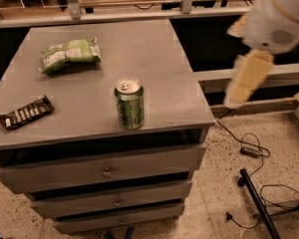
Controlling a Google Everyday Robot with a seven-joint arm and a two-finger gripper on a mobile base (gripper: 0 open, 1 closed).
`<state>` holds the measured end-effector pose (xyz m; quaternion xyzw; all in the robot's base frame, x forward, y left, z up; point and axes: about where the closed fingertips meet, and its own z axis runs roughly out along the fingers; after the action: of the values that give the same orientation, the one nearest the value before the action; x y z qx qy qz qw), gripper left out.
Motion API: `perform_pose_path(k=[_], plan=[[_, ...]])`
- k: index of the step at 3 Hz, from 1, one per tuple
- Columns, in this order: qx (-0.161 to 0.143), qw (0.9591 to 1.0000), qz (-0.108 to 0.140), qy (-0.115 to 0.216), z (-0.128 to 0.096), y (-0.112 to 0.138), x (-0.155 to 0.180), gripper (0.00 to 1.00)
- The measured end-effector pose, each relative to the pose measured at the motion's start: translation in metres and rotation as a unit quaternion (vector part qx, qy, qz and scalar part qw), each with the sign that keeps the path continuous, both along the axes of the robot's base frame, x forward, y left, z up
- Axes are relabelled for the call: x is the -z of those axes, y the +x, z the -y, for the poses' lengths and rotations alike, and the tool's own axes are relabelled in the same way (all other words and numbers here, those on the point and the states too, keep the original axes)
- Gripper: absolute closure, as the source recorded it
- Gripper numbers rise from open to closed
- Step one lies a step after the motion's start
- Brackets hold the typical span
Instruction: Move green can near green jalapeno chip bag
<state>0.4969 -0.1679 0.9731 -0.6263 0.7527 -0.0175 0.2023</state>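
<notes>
The green can (128, 104) stands upright near the front edge of the grey cabinet top (159, 59), its silver pull-tab top showing. The green jalapeno chip bag (69, 54) lies at the back left of the top, well apart from the can. My gripper (244, 78) hangs off the white arm (276, 19) at the right, beyond the cabinet's right edge and above the floor, away from the can. It holds nothing that I can see.
A dark snack bar wrapper (26, 112) lies at the front left of the top. Drawers (107, 171) face front. Cables (249, 151) and a black leg (259, 203) lie on the speckled floor at the right. Shelving stands behind.
</notes>
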Motion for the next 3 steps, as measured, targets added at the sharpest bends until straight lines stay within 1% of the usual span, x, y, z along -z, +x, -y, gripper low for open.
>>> perform_pose_path(k=[1,2,3], plan=[[-0.077,0.9943,0.019,0.072,-0.089,0.080,0.009,0.00],[-0.079,0.9936,0.017,0.079,-0.096,0.092,0.015,0.00],[-0.080,0.9932,0.012,0.083,-0.090,0.085,0.015,0.00]])
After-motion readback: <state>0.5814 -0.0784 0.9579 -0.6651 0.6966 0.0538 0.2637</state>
